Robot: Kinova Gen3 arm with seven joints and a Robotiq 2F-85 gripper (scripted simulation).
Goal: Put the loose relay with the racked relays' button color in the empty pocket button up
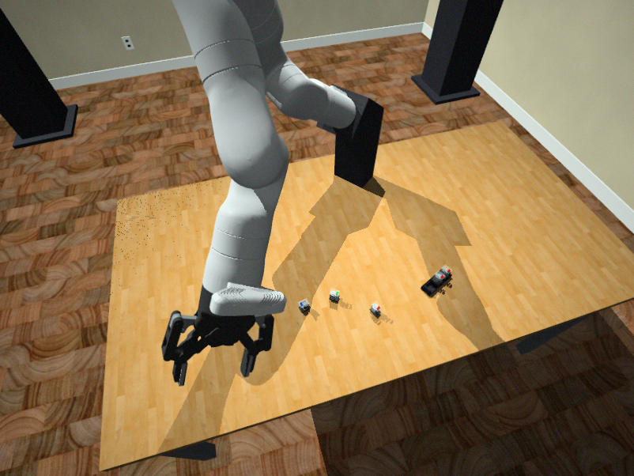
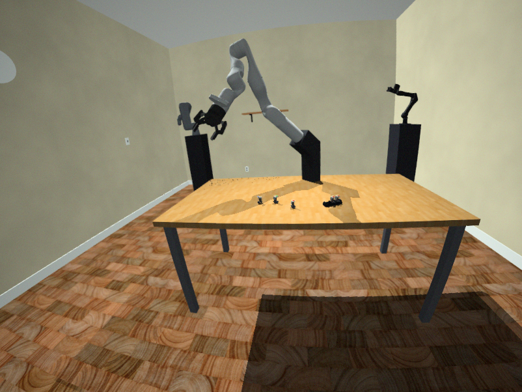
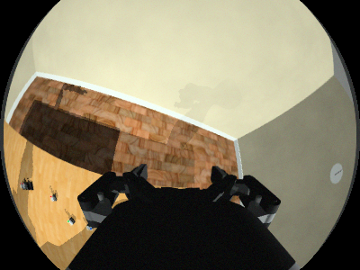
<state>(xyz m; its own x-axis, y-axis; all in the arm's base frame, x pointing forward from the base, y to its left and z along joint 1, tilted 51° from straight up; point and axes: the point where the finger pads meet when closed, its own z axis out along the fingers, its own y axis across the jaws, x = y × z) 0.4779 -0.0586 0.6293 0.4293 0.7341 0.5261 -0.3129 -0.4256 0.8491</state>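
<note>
"What does the arm (image 1: 250,128) (image 2: 256,80) look like?"

"Pale grey and smooth, rounded like stacked tubes, with thin dark seam lines ringing the segments behind the gripper (image 1: 213,378) (image 2: 205,134) (image 3: 179,173)."

"And right beside the gripper's body?"

"A light grey, rounded housing (image 1: 247,300) (image 2: 219,100), its top ribbed with fine dark marks."

"The gripper itself?"

"Black, angular, two-fingered, with jointed linkages and grey patches on its outer knuckles."

"The base?"

"A black, faceted pedestal (image 1: 358,148) (image 2: 311,162), well apart from the gripper."
</note>
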